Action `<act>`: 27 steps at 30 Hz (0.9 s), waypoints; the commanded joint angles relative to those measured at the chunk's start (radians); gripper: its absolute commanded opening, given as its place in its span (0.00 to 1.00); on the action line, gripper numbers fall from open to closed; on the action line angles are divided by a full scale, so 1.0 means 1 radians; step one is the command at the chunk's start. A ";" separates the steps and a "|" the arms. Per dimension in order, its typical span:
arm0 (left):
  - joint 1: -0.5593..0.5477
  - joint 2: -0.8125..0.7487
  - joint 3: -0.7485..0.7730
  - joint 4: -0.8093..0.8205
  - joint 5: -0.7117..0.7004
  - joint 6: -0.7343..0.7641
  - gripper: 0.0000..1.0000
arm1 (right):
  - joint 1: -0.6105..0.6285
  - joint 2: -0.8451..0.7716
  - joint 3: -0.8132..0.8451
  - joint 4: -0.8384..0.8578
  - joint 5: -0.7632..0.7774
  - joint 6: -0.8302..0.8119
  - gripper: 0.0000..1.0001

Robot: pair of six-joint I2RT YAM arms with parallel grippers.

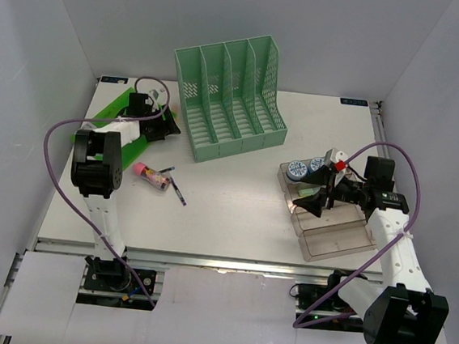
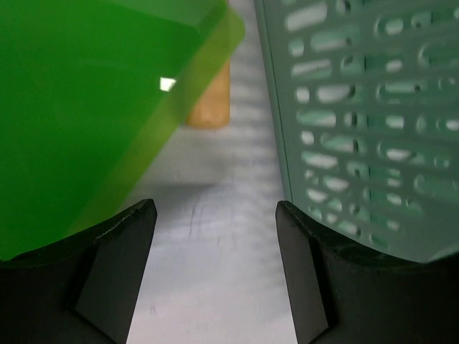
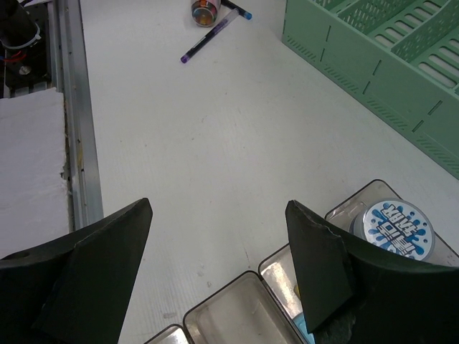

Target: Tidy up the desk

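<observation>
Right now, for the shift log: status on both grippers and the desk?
Left gripper open, empty, between green folder and file rack. Right gripper open, empty, over clear tray. Desk unsorted: pens loose near its middle.

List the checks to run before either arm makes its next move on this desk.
1. Left tool open, holding nothing: ok.
2. Right tool open, holding nothing: ok.
3. Left tool's clearance from the green file rack: cannot tell.
4. Purple pen put away: not ok, loose on the desk.
5. Right tool above the clear tray: ok.
</observation>
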 commanded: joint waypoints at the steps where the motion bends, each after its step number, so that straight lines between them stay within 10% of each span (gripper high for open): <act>1: -0.033 0.072 0.091 -0.004 -0.129 0.051 0.80 | -0.010 0.001 0.007 -0.005 -0.034 0.011 0.82; 17: -0.043 0.210 0.239 0.002 -0.269 0.108 0.76 | -0.013 0.021 0.011 -0.005 -0.040 0.020 0.82; 27: -0.044 0.265 0.303 -0.044 -0.260 0.108 0.53 | -0.019 0.022 0.013 -0.005 -0.042 0.025 0.82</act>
